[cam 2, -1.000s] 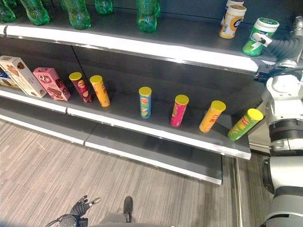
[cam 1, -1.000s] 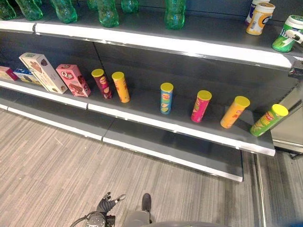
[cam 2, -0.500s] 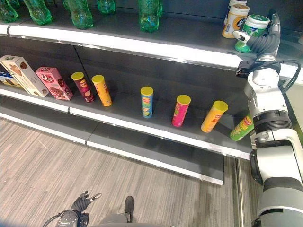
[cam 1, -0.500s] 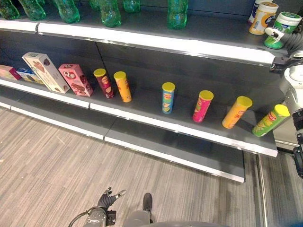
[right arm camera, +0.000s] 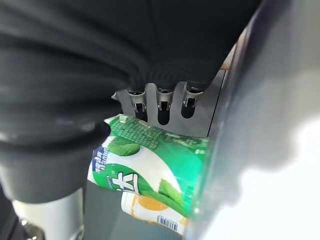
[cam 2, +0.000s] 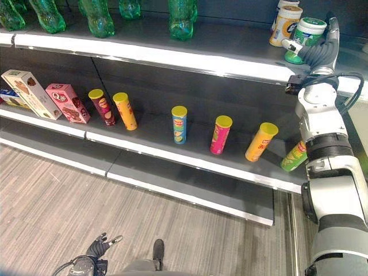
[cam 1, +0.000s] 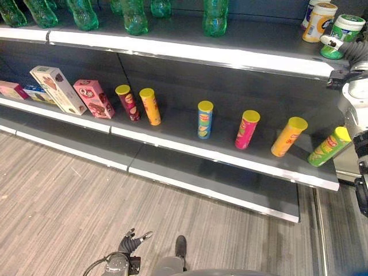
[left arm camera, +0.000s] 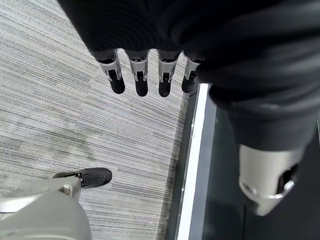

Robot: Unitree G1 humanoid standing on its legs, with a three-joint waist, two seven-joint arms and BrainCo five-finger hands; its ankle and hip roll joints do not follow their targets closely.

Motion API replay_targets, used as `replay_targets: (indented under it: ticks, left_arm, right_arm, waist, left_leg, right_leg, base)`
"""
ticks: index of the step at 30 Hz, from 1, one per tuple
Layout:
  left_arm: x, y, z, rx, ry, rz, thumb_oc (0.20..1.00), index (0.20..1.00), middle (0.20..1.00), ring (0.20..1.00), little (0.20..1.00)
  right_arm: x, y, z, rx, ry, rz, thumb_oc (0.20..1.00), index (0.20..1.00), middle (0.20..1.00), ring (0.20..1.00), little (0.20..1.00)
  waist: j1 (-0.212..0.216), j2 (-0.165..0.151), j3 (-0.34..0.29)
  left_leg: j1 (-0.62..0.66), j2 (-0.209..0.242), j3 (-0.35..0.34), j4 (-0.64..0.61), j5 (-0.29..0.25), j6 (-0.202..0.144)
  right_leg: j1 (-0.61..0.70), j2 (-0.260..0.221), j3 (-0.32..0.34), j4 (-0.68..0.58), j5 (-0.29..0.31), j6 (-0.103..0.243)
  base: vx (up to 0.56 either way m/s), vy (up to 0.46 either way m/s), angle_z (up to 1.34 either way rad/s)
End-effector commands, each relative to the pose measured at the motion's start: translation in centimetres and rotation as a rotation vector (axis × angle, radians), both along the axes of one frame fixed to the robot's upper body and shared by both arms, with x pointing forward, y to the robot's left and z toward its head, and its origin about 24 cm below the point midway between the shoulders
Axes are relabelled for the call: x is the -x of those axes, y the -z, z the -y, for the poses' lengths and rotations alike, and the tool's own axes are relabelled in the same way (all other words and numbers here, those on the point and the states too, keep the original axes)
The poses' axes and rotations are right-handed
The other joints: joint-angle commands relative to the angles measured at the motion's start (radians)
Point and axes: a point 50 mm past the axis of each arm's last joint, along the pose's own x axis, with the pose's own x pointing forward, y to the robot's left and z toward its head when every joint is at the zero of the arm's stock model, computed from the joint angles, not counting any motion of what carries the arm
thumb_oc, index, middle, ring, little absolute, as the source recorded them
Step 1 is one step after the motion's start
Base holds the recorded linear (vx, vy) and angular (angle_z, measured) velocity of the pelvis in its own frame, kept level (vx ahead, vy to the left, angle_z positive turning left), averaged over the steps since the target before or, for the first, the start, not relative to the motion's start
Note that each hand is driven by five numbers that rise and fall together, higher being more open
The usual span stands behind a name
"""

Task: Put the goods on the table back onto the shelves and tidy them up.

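Note:
A green-and-white canister stands on the top shelf at its right end, right beside an orange-and-white canister. My right hand is raised to that shelf and is open around the green canister: the thumb lies across its front and the fingers reach behind it. The orange-and-white canister shows just past it. My left hand hangs low over the floor, open, its fingers straight and holding nothing.
Green bottles line the top shelf. The middle shelf carries several chip tubes, the green one leaning at the right end, and snack boxes at the left. A bare lower shelf juts out over the grey floor.
My right hand has pushed the green canister a little inward along the shelf, next to the orange-and-white one. The left hand has stayed put.

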Motion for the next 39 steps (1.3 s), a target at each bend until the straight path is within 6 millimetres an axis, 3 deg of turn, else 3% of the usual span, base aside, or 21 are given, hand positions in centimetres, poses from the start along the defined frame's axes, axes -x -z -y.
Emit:
replay_targets:
  ticks: [1,19,39]
  left_arm:
    - [-2.1,-1.0,-1.1,-0.038,-0.006,0.06,1.0,1.0,1.0,1.0,1.0]
    - [-2.4,-1.1,-1.1,-0.036,-0.019,0.068,1.0,1.0,1.0,1.0,1.0]
    - [-2.8,-1.4,-1.4,-0.042,-0.038,0.084,1.0,1.0,1.0,1.0,1.0]
  right_arm:
    - [-0.3,-3.9,-2.0,0.081,-0.031,0.082,1.0,1.0,1.0,1.0,1.0]
    - [-1.0,-2.7,-4.4,0.078,-0.129,0.07,1.0,1.0,1.0,1.0,1.0]
    - [-1.5,-2.7,-4.0,0.146,-0.051,0.012,1.0,1.0,1.0,1.0,1.0]
  waist:
    - [0.032,-0.004,-0.001]
    - [0.03,-0.011,0.002]
    - [0.028,-0.014,0.002]
  left_leg:
    - [0.145,0.088,0.068,0.008,-0.175,-0.119]
    - [0.151,0.086,0.079,0.008,-0.179,-0.114]
    - [0.154,0.089,0.09,0.008,-0.179,-0.115]
  right_leg:
    - [-0.035,-0.058,0.022,0.01,0.005,0.046]
    - [-0.034,-0.064,0.026,0.011,0.01,0.047]
    - [-0.035,-0.065,0.027,0.011,0.011,0.049]
  base:
    - [0.0,0.0,0.0]
    - [0.0,0.0,0.0]
    - [0.0,0.0,0.0]
